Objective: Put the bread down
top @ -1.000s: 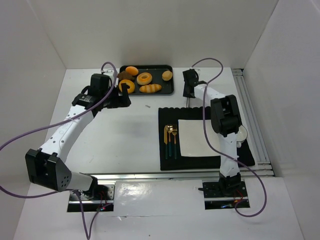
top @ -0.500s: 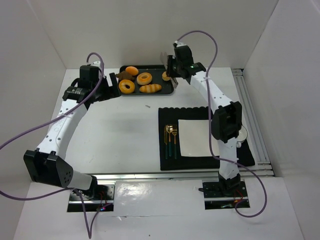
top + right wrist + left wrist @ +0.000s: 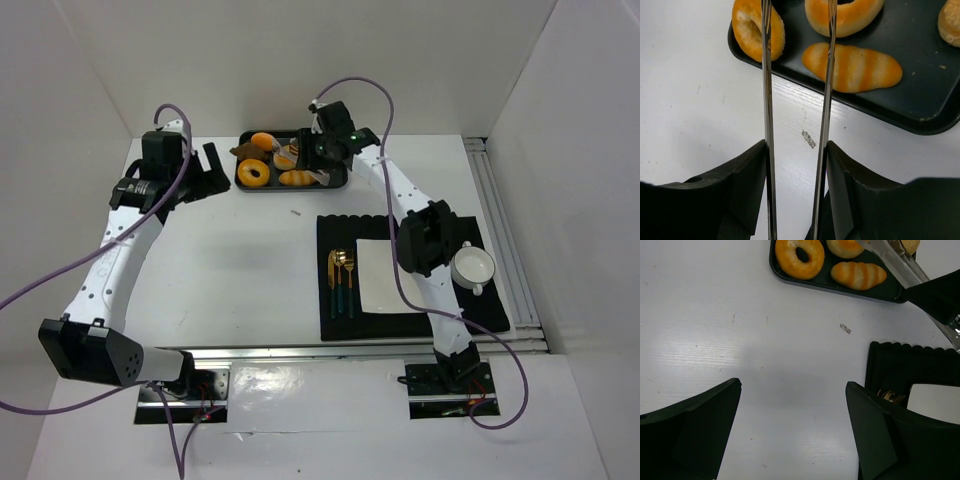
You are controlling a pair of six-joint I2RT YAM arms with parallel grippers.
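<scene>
Now that the right arm has swung over the tray (image 3: 920, 107), right fingers (image 3: 740, 175) clamp tongs (image 3: 765, 75), blades apart and empty, just beside the striped bread (image 3: 852, 67) lying in the tray: pick-up pending. Left fingers (image 3: 700, 410) wide apart, empty.

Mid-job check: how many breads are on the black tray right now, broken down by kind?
Ring doughnuts: 2
Striped long roll: 1
Round buns: 2
Dark chocolate pastry: 1
Total: 6
</scene>
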